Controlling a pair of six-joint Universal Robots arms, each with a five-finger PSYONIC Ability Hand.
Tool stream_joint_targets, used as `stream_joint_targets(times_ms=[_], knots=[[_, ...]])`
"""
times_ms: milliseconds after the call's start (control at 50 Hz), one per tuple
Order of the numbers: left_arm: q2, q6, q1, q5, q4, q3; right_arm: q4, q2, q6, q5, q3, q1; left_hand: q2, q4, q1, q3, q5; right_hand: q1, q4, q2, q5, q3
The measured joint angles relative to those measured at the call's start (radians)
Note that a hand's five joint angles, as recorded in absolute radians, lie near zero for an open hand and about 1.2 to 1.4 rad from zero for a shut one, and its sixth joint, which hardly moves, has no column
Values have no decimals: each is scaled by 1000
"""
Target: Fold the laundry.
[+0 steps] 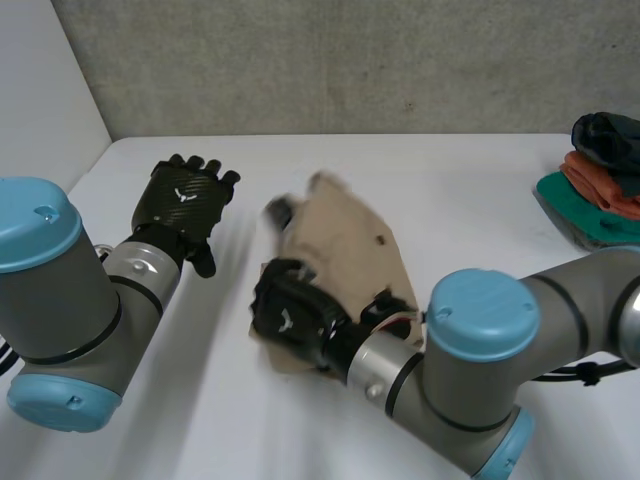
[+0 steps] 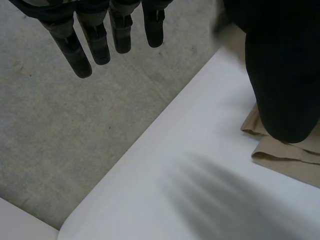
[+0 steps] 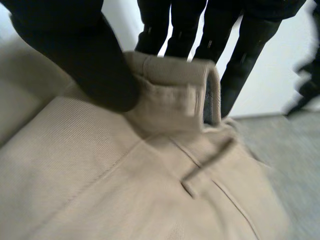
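Garment (image 1: 345, 240) lies bunched mid-counter (image 1: 450, 200). My right robot hand (image 1: 290, 312) pinches its waistband between thumb and fingers. The left robot hand (image 1: 185, 200) hovers near the counter's left edge, fingers straight, holding nothing. I judge a fold is in hand. Next I'd carry the waistband across and lay it flat.

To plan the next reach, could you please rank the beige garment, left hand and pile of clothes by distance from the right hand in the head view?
1. The beige garment, pinched by the right hand, mid-table.
2. The left hand, open, toward the robot's left.
3. The pile of clothes, at the table's far right.
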Motion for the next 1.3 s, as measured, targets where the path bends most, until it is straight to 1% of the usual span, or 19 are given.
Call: stream_joint_targets(times_ms=[60,80,100,140,180,240,320,380,420,520,600,620,740,900,980,1080,1240,1260,1300], knots=[[3,-9,1,0,0,2,21,12,-8,-16,-8,8,0,0,0,0,0,-359,-358,-387,-357,-355],[3,-14,2,-1,1,6,33,12,-2,-22,-12,9,0,0,0,0,0,-581,-587,-599,-581,-581],[3,-18,3,-1,2,14,41,2,28,-22,-14,7,0,0,0,0,1,-703,-757,-751,-728,-746],[3,-23,4,-2,5,27,46,-21,86,-18,-16,1,0,0,0,0,0,-736,-815,-803,-781,-805],[2,-29,5,-3,10,47,50,-61,202,-6,-16,-11,0,0,0,0,0,-736,-833,-812,-800,-824],[-1,-51,2,-5,21,92,52,-132,440,29,-15,-47,0,0,0,0,1,-736,-835,-812,-805,-824],[-20,-123,-17,-9,25,177,80,-221,811,136,-21,-152,0,0,0,0,0,-736,-835,-812,-805,-824],[-53,-188,-51,-9,14,231,132,-251,947,212,-36,-224,0,0,0,0,0,-736,-835,-812,-805,-824],[-83,-226,-85,-8,-3,262,172,-256,986,248,-52,-259,0,0,0,0,0,-736,-835,-812,-805,-824],[-185,-278,-182,-8,-71,327,294,-198,998,298,-128,-303,0,0,0,0,0,-736,-835,-812,-805,-824],[-271,-283,-225,-16,-133,352,374,-113,984,276,-197,-307,0,0,0,0,0,-736,-835,-812,-805,-824],[-305,-282,-236,-23,-162,356,408,-70,980,250,-227,-307,0,0,0,0,0,-736,-835,-812,-805,-824],[-375,-274,-238,-95,-244,340,490,71,973,163,-302,-305,0,0,0,0,0,-736,-835,-812,-805,-824],[-408,-230,-182,-146,-269,295,498,160,931,187,-317,-299,-2,0,-6,0,0,-746,-835,-823,-805,-826],[-410,-194,-170,-146,-276,287,495,156,890,211,-316,-298,-14,0,-26,0,0,-746,-835,-832,-805,-830],[-354,-164,-169,-119,-277,299,472,82,841,254,-299,-299,-14,0,-30,0,0,-746,-835,-832,-806,-830],[-230,-160,-171,-22,-276,368,361,-69,831,330,-182,-282,-14,0,-30,0,0,-746,-835,-832,-809,-830],[-206,-160,-168,17,-279,403,297,-129,829,360,-100,-261,-14,0,-30,0,0,-746,-835,-832,-809,-830],[-193,-159,-166,52,-284,434,268,-152,828,369,-61,-252,-14,0,-30,0,0,-746,-835,-832,-809,-830]])
